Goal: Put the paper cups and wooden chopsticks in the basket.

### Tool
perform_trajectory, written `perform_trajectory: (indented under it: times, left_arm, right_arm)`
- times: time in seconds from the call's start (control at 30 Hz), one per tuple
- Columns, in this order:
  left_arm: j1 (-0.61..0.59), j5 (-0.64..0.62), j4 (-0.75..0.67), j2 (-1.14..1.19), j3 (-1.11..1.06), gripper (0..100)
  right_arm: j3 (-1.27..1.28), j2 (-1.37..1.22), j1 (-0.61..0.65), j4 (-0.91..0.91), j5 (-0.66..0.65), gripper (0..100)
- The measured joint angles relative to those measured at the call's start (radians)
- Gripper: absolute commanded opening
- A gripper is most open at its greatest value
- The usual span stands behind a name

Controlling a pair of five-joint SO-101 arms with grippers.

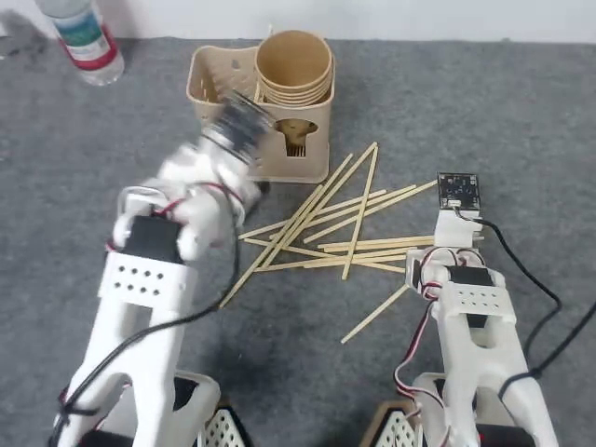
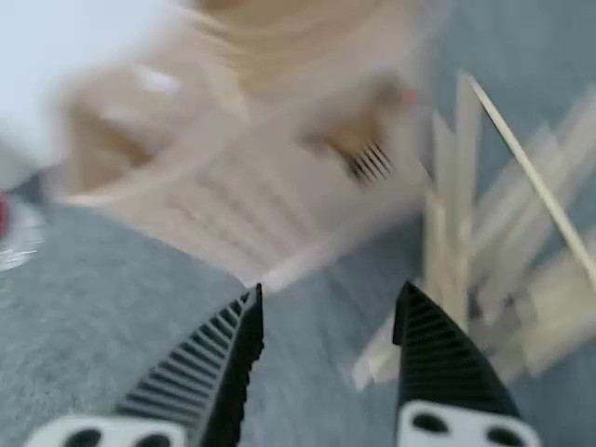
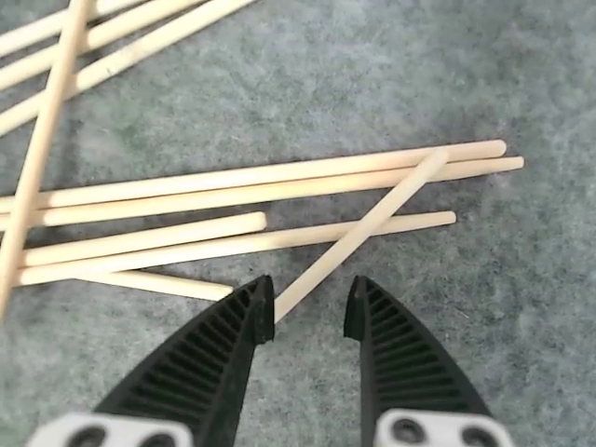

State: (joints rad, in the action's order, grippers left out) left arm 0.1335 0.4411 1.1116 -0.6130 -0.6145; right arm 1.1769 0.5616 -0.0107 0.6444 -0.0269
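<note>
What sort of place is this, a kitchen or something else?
Likely a robot test bench, not a kitchen: two wired white arms at a grey table, chopsticks strewn beside a basket of paper cups.

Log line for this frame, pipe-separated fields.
paper cups: stacked in basket | chopsticks: scattered on table | left hand: open, near basket | right hand: open, over chopsticks

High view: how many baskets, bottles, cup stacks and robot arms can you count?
Basket: 1
Cup stack: 1
Bottle: 1
Robot arms: 2 (left arm, right arm)
Total: 5
</note>
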Motion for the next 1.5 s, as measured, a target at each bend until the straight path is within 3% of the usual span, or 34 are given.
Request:
perform_trajectory:
  times: [0.33,0.77,1.17,1.3,1.5]
  left_arm:
    - [0.011,0.138,0.061,-0.006,-0.155,22]
    - [-0.081,0.193,-0.132,0.006,-0.448,22]
    - [-0.087,0.169,-0.133,0.405,-0.324,19]
    - [-0.086,0.17,-0.115,0.482,-0.247,14]
    - [-0.063,0.169,-0.106,0.549,-0.196,13]
  right_arm:
    - [0.0,0.0,0.003,0.0,0.0,14.0]
    - [0.0,0.0,0.0,0.0,0.0,14.0]
    - [0.0,0.0,0.002,0.0,0.0,14.0]
    - [0.0,0.0,0.0,0.0,0.0,14.0]
    - [0.0,0.0,0.002,0.0,0.0,14.0]
